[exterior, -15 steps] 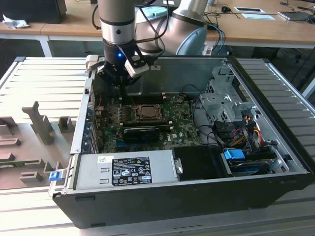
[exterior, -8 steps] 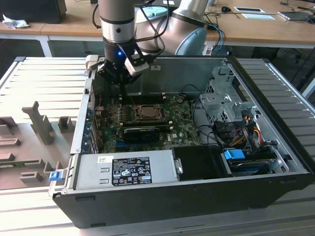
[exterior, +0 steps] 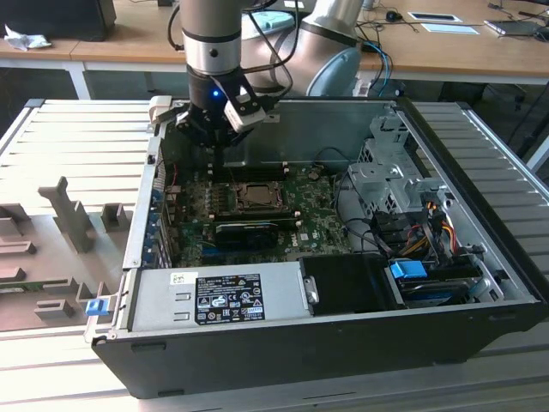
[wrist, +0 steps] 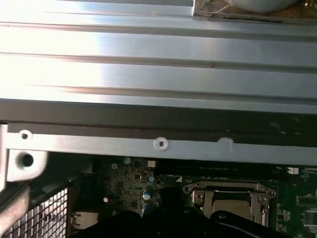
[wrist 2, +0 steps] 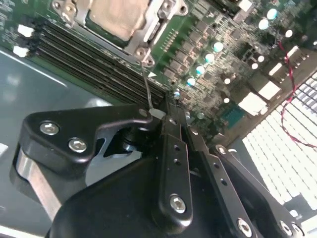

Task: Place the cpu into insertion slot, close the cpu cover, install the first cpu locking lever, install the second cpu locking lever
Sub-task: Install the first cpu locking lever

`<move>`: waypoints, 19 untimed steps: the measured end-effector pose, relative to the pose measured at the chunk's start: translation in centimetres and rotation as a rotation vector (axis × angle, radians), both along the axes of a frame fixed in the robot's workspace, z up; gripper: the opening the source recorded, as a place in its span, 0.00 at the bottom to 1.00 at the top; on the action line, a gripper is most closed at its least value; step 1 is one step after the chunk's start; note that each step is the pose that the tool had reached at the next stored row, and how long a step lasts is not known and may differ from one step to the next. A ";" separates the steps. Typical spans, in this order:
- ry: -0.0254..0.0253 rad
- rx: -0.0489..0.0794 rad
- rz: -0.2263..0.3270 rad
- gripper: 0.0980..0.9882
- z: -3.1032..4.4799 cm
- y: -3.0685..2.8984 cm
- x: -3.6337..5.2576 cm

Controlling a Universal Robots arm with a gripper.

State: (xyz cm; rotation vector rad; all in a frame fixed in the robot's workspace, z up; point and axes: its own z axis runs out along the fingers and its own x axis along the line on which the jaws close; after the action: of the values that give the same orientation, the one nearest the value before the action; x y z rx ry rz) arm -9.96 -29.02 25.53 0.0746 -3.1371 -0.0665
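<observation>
Small square cpu (wrist 2: 116, 15), matt silver-grey metal top: seated in the square black-framed insertion slot (exterior: 239, 197), centre of the exterior view, on the green motherboard (exterior: 322, 227).
Thin silver sheet-metal cpu cover (wrist 2: 148, 37): lies flat around the chip.
Thin bent steel-wire locking lever (wrist 2: 147, 84): stands up from the socket corner, its tip pinched in the black gripper (wrist 2: 157, 115), fingers closed on it.
Grey arm (exterior: 210, 34): upright, upper centre-left, wrist pointing down.

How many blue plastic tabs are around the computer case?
2. The corner tab is at the case's near corner on the exterior view's left; the inner tab lies inside it, toward that view's right. Others may be hidden.
</observation>
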 end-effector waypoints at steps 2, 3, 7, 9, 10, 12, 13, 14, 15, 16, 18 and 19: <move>0.0000 0.000 0.000 0.01 -0.07 0.00 0.59; -0.0001 0.000 0.000 0.01 -0.10 0.00 0.83; 0.0000 0.000 0.000 0.01 -0.18 0.00 1.96; 0.0000 0.000 0.000 0.01 -0.24 0.00 2.90; 0.0000 0.000 0.000 0.01 -0.26 0.00 3.25; 0.0000 0.000 0.000 0.01 -0.31 0.00 3.97; 0.0000 0.000 0.000 0.01 -0.33 0.00 4.27; -0.0001 0.005 0.000 0.01 -0.39 -0.01 4.73; -0.0003 0.042 0.000 0.01 -0.66 -0.02 4.91; 0.0001 0.043 0.005 0.01 -1.25 -0.03 4.92; -0.0077 0.074 0.018 0.01 -1.64 -0.08 5.10; -0.0126 0.074 0.025 0.01 -1.76 -0.08 5.14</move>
State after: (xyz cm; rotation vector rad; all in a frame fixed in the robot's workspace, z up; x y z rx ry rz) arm -4.82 -29.10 23.76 0.1155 -3.1451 -0.1827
